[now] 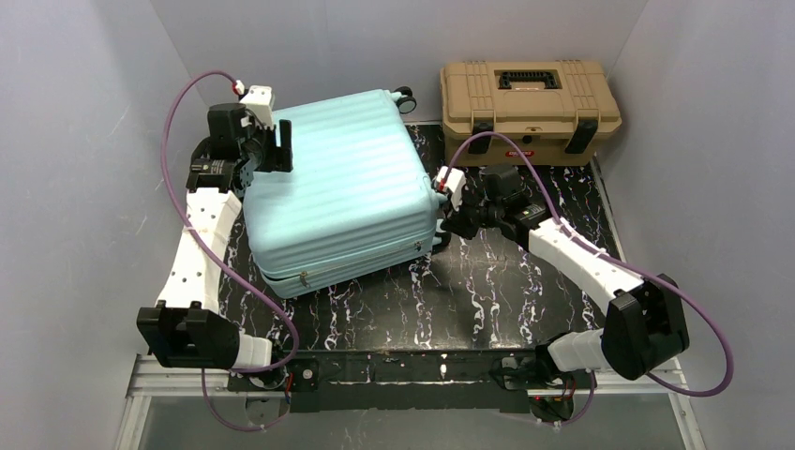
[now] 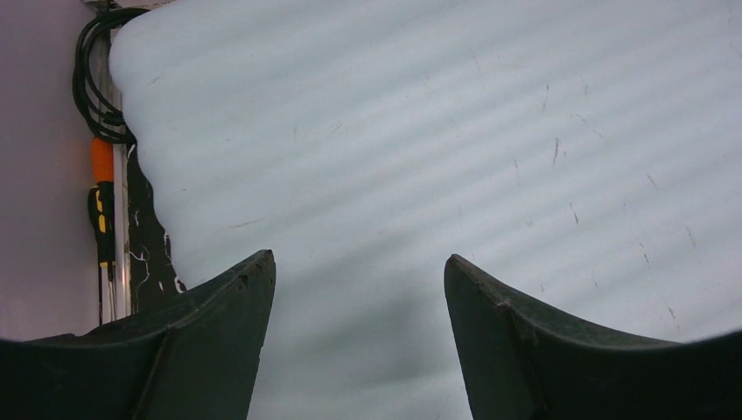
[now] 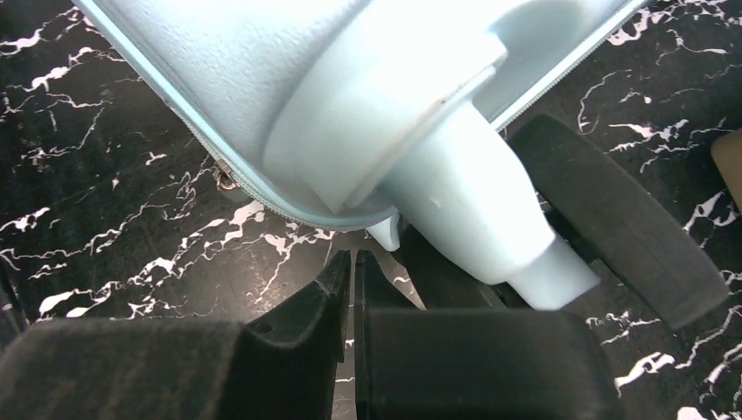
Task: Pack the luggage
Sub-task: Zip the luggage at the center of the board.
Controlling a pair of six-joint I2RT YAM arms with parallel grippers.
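Note:
The luggage (image 1: 337, 187) lies flat and closed on the black marbled table (image 1: 450, 300), ribbed mint-blue shell up. My left gripper (image 1: 281, 145) hangs over its far left corner, open, with only ribbed shell (image 2: 437, 131) between its fingers (image 2: 357, 258). My right gripper (image 1: 448, 223) is low at the luggage's right side. In the right wrist view its jaws stand together (image 3: 353, 255) with nothing between them, just below the shell's edge (image 3: 262, 79) and beside a pale wheel housing (image 3: 464, 175) and a black wheel (image 3: 612, 219).
A tan toolbox (image 1: 530, 108) with black latches stands at the back right. A zipper pull (image 3: 226, 179) hangs from the luggage's seam. Black cables and an orange-handled tool (image 2: 102, 175) lie along the left wall. Grey walls close in three sides.

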